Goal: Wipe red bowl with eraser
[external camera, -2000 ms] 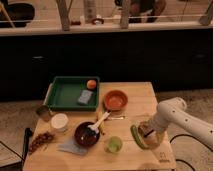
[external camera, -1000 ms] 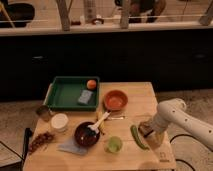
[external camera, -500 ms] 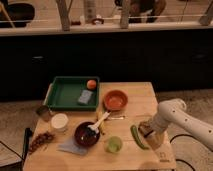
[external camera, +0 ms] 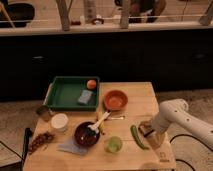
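Observation:
The red bowl (external camera: 115,99) sits upright on the wooden table (external camera: 135,95), right of the green tray, and its inside looks plain. My gripper (external camera: 148,133) is low over the table's right side, near the front, a bowl's width or more from the red bowl. A small tan block, apparently the eraser (external camera: 144,125), shows right at the gripper. I cannot tell whether it is held. The white arm (external camera: 175,116) reaches in from the right.
A green tray (external camera: 60,95) holds a blue-grey pad (external camera: 85,96) and an orange ball (external camera: 91,84). A dark bowl with utensils (external camera: 88,134), a green cup (external camera: 114,144), a white cup (external camera: 59,121) and a green vegetable (external camera: 136,136) stand near the front. The gripper is close to the table's right edge.
The arm has shifted only slightly over the last two seconds. The gripper stays at the same spot on the table's right side. The bowls have not moved.

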### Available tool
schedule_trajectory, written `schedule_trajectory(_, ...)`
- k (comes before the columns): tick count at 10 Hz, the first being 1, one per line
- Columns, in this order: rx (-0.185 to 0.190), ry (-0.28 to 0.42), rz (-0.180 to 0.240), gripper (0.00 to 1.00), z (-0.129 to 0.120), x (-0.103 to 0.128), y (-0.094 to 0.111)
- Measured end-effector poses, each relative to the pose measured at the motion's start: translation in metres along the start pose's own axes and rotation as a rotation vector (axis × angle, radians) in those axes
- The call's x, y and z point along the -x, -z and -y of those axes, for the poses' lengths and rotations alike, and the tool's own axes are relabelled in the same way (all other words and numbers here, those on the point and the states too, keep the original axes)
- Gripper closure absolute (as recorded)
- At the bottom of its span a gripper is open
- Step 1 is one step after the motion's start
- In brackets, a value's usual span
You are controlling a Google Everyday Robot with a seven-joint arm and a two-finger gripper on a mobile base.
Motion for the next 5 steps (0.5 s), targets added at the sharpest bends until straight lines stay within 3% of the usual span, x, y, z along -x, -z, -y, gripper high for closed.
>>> schedule_trajectory(4,-0.020,-0.024,0.001,0.21,0.0057,-0.0091,0.0065)
schedule_trajectory(5,-0.022,-0.028,0.000,0.27,0.0064,-0.0104,0.0073)
